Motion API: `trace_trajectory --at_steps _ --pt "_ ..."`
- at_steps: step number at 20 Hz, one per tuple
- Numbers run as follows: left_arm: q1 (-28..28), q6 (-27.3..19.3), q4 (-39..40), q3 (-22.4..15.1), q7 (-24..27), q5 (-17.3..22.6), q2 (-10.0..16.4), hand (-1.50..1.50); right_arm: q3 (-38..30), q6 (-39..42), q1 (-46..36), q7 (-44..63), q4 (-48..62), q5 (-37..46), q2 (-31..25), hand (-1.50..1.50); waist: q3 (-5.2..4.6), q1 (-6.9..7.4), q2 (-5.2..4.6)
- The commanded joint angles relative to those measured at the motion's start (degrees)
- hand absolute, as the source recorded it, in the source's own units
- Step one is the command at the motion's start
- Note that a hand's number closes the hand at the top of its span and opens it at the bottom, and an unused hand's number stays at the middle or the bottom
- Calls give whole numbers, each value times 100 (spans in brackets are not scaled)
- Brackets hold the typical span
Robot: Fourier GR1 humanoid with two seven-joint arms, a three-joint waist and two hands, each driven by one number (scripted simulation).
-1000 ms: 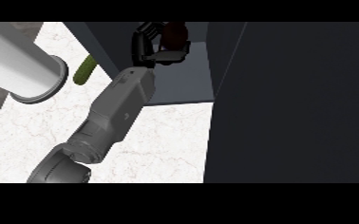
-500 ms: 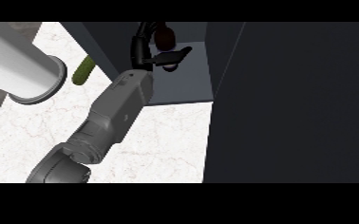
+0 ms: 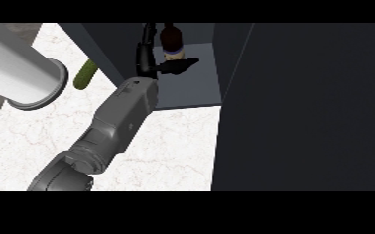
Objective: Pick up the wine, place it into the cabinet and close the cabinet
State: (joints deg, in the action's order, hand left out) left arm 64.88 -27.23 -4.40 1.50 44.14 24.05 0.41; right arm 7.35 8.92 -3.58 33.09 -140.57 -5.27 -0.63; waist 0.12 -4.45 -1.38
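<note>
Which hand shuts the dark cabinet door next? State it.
Probably left: the black left hand is open inside the cabinet beside the dark wine bottle, the dark door open at its right. No right hand shows.

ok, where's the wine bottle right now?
Head view, upper middle: the wine bottle sits inside the open cabinet, just right of the left hand and above its thumb.

1. The wine (image 3: 172, 38) is cut off at the frame's upper edge, and the thumb of the left hand (image 3: 149, 66) hides its base.
2. Upper left, the upper end of a green thing (image 3: 85, 76) is hidden behind the wall of the cabinet (image 3: 110, 44).
3. A grey cylinder (image 3: 29, 74) runs off the left edge.
</note>
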Motion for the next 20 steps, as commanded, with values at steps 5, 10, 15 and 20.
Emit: trace_trajectory --at_steps 5,10,15,20 --pt "-199 153 -76 177 273 77 241 -150 -59 122 151 -92 -73 -335 -11 -150 -17 -4 -49" --pt "-216 202 -66 196 339 38 126 -150 -65 -23 -153 136 -93 -248 44 -150 -23 32 -33" --pt "-434 594 -122 215 595 13 80 -150 200 52 226 100 -345 -125 43 -150 -23 21 -11" --pt "-330 887 -72 125 371 -106 27 -150 32 -191 -199 427 -303 -144 39 -150 -24 109 14"
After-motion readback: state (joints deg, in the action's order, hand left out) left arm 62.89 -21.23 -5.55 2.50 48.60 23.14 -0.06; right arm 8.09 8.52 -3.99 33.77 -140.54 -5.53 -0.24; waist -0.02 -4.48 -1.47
